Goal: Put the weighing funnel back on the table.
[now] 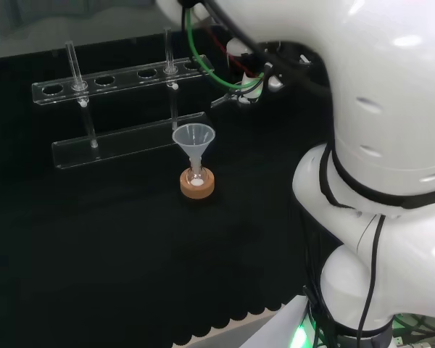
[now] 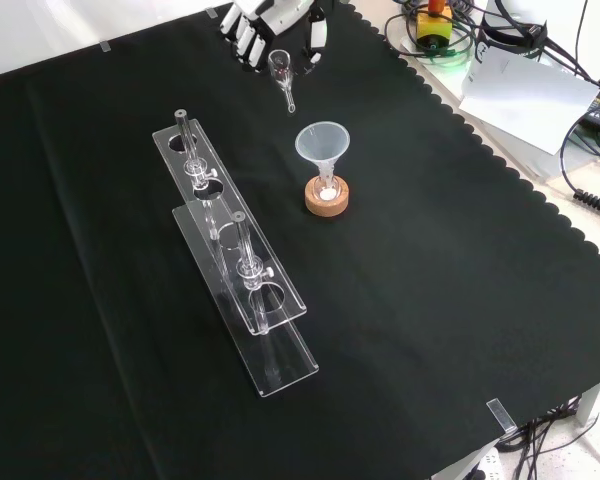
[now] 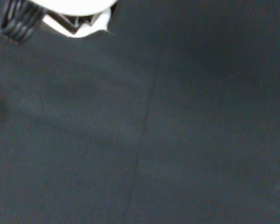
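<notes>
The hand (image 2: 270, 25) enters at the top edge of the front view, cut off above the palm. Its fingers (image 2: 250, 45) are spread away from the thumb (image 2: 316, 42), holding the weighing funnel in the gap between them. The weighing funnel (image 2: 280, 70) sits in that gap, its cup between the fingertips and the thumb, its stem pointing away from the hand. The cup is held up clear of the black cloth (image 2: 460, 300).

Just past the stem's tip, farther from the hand, the funnel (image 2: 323, 143) stands mouth up in a small flask on a cork ring (image 2: 327, 197). A clear tube rack (image 2: 230, 260) lies well off from the hand, to the left in that view.

In the head view the arm's white link (image 1: 391, 109) stands before the hand's place, and the small white pieces by the green cable (image 1: 203, 61) are too cut off to make out. The wrist view has a blurred white part of the hand (image 3: 74, 9) over bare cloth
</notes>
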You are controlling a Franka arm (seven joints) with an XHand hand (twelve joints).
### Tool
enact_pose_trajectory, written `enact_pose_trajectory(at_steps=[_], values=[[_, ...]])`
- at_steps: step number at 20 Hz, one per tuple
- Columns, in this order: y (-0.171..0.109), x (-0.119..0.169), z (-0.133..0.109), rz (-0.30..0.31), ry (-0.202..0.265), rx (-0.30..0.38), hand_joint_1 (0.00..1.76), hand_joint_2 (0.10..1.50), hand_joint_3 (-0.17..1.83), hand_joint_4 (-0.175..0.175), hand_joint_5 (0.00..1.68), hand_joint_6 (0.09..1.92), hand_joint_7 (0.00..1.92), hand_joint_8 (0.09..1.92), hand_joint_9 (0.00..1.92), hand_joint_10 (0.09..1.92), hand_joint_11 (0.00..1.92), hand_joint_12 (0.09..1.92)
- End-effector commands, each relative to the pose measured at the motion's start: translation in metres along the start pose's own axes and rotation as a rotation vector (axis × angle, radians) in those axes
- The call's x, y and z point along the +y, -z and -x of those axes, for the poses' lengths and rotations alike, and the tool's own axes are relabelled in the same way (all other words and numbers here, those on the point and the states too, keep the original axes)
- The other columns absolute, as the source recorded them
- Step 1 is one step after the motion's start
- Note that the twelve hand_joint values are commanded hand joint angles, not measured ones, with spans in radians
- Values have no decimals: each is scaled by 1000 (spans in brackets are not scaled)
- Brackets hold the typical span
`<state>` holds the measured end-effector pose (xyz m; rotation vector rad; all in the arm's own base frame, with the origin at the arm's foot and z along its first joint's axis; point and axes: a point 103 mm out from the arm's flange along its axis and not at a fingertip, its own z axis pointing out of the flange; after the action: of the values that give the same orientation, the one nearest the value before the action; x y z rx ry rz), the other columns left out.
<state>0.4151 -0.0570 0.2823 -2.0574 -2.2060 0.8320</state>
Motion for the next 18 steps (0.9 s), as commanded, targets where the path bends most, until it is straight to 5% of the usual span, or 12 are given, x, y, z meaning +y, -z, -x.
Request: enact_pose_trajectory(at_steps=[1, 14, 18], values=[[-17, 6, 18, 22, -11, 102, 1095, 634, 792, 175, 1165, 927, 679, 630, 870, 429, 437, 1258], [-58, 37, 44, 82, -35, 263, 1093, 638, 789, 175, 1159, 935, 677, 631, 868, 435, 432, 1264], [-78, 60, 53, 58, -29, 299, 1093, 639, 788, 175, 1158, 936, 680, 633, 871, 438, 432, 1266]])
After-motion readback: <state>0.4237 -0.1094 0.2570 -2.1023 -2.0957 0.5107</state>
